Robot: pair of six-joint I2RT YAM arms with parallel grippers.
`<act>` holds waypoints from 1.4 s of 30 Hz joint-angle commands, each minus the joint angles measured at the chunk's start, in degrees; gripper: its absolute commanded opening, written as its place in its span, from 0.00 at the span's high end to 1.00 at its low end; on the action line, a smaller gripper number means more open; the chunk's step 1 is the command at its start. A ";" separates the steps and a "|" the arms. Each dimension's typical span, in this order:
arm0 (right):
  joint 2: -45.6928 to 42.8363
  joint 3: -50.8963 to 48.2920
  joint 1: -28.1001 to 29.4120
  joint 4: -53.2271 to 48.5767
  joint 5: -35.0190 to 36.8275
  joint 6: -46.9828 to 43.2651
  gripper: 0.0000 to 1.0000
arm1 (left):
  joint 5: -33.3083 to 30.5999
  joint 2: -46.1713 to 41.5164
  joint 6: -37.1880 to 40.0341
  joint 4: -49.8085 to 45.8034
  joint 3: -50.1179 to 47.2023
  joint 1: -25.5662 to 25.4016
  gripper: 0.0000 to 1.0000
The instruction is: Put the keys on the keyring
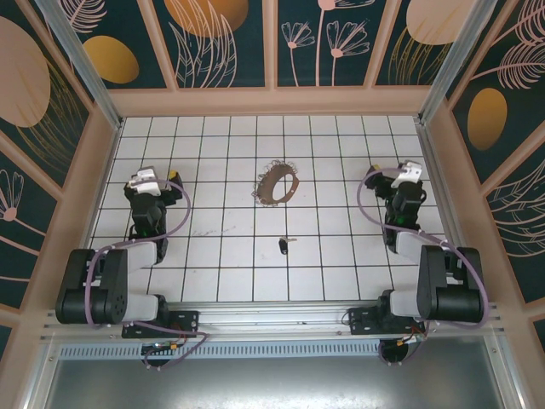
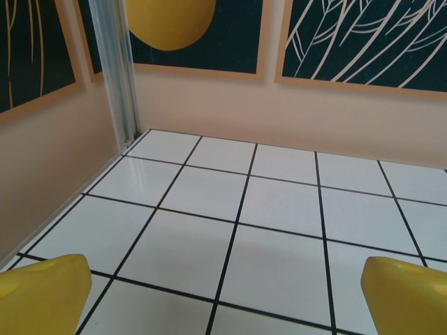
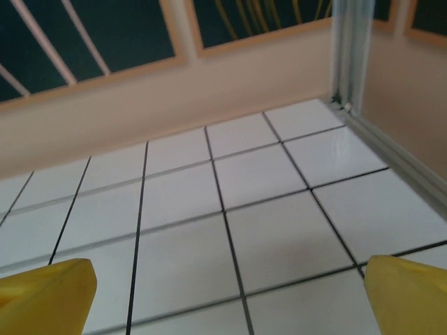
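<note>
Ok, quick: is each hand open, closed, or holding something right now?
left hand: open, nothing between its yellow fingers.
right hand: open, nothing between its yellow fingers.

White tiled floor [image 1: 238, 273] ringed by dark leaf-patterned wall panels [image 1: 298, 43]

Key [image 1: 283, 246] apart from keyring [image 1: 276, 184]
</note>
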 commanded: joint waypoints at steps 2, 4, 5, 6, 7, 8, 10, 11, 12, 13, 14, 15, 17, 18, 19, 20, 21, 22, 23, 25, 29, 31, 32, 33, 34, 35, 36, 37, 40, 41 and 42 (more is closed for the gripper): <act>-3.14 4.64 -1.69 -12.43 -2.08 4.75 0.01 | 0.30 -4.34 -2.34 -5.46 1.34 0.14 0.01; -4.50 5.49 -1.72 -13.03 -4.41 5.17 0.01 | 1.16 -7.30 -4.64 -4.59 1.39 0.14 0.02; -4.76 6.33 -1.57 -13.70 -5.97 5.23 0.01 | 1.51 -8.68 -6.23 -4.94 1.83 0.14 0.02; -4.86 7.31 -1.45 -14.80 -7.29 5.36 0.01 | 2.03 -9.90 -7.73 -6.47 2.82 0.14 0.01; -4.82 8.31 -1.39 -15.91 -8.43 5.75 0.01 | 2.62 -10.83 -9.03 -8.12 3.92 0.14 0.01; -4.48 9.56 -1.30 -17.36 -10.62 6.14 0.01 | 3.13 -11.67 -10.68 -11.40 5.50 0.14 0.01; -3.30 11.56 -0.76 -19.85 -15.17 6.37 0.01 | 4.77 -12.68 -14.00 -16.91 8.03 0.14 0.01; -2.27 12.92 -0.24 -21.57 -17.26 6.67 0.04 | 5.99 -13.03 -15.59 -19.47 9.06 0.14 0.02; -1.39 13.92 0.30 -22.59 -19.82 6.73 0.07 | 6.55 -13.21 -17.78 -21.92 9.95 0.14 0.02; -0.56 14.62 1.05 -23.24 -21.21 7.12 0.09 | 7.38 -13.32 -19.45 -23.63 10.68 0.14 0.01; 0.52 15.45 1.99 -23.96 -22.36 7.69 0.11 | 8.51 -13.29 -21.22 -25.24 11.30 0.14 0.02; 1.54 16.25 3.00 -24.54 -23.66 8.07 0.13 | 9.25 -13.09 -23.30 -26.77 11.89 0.05 0.01; 3.82 17.45 5.28 -25.17 -25.62 8.54 0.18 | 12.21 -12.49 -25.68 -28.35 12.75 0.01 0.01; 4.98 18.24 6.63 -25.55 -26.24 8.75 0.20 | 13.76 -12.01 -26.68 -28.90 13.35 -0.14 0.02; 6.11 18.88 7.89 -26.05 -26.35 9.03 0.21 | 14.90 -11.55 -27.37 -29.32 13.87 -0.35 0.01; 7.24 19.59 9.29 -26.57 -26.65 9.08 0.23 | 16.81 -10.98 -27.64 -29.72 14.57 -0.67 0.02; 8.29 20.09 10.51 -26.79 -26.80 9.18 0.25 | 17.76 -10.35 -27.82 -30.37 15.19 -1.15 0.02; 9.32 20.54 11.75 -26.97 -26.51 9.40 0.25 | 18.47 -9.56 -28.07 -31.33 16.19 -1.90 0.02; 10.55 20.98 12.94 -27.16 -26.30 9.58 0.27 | 19.51 -8.57 -27.79 -32.03 17.24 -2.82 0.02; 12.85 21.79 14.29 -27.08 -26.76 10.08 0.31 | 20.28 -6.94 -27.15 -33.37 19.09 -5.16 0.03; 18.17 24.37 15.16 -27.21 -30.37 10.39 0.42 | 23.26 -3.27 -27.86 -35.72 22.94 -9.15 0.06; 20.54 25.70 15.21 -27.34 -32.01 10.43 0.47 | 25.43 -1.54 -28.45 -36.02 24.17 -10.50 0.08; 21.74 26.40 15.21 -27.43 -32.69 10.39 0.49 | 26.36 -0.58 -28.26 -36.08 24.96 -11.33 0.08; 22.93 27.16 15.24 -27.58 -33.29 10.32 0.50 | 26.55 0.38 -28.26 -36.63 25.73 -12.17 0.08; 24.13 28.11 15.35 -27.80 -34.32 10.07 0.52 | 26.73 1.37 -28.02 -37.08 26.56 -13.16 0.08; 25.59 29.38 15.58 -28.49 -34.94 9.65 0.54 | 26.54 2.45 -27.57 -37.65 27.49 -14.31 0.08; 26.90 30.70 15.92 -29.36 -35.20 9.10 0.56 | 26.27 3.45 -27.09 -38.29 28.55 -15.36 0.07; 28.20 31.82 16.26 -30.05 -35.36 8.53 0.57 | 26.16 4.42 -26.82 -38.66 29.32 -16.31 0.07; 32.01 35.64 17.22 -31.98 -36.16 7.43 0.66 | 26.07 7.74 -26.07 -39.57 32.15 -18.84 0.07; 33.26 36.99 17.55 -32.75 -36.29 7.08 0.67 | 26.25 8.99 -26.05 -39.81 32.90 -19.56 0.07; 34.32 38.08 17.93 -33.37 -36.28 6.54 0.68 | 26.34 10.16 -25.85 -40.02 33.88 -20.03 0.07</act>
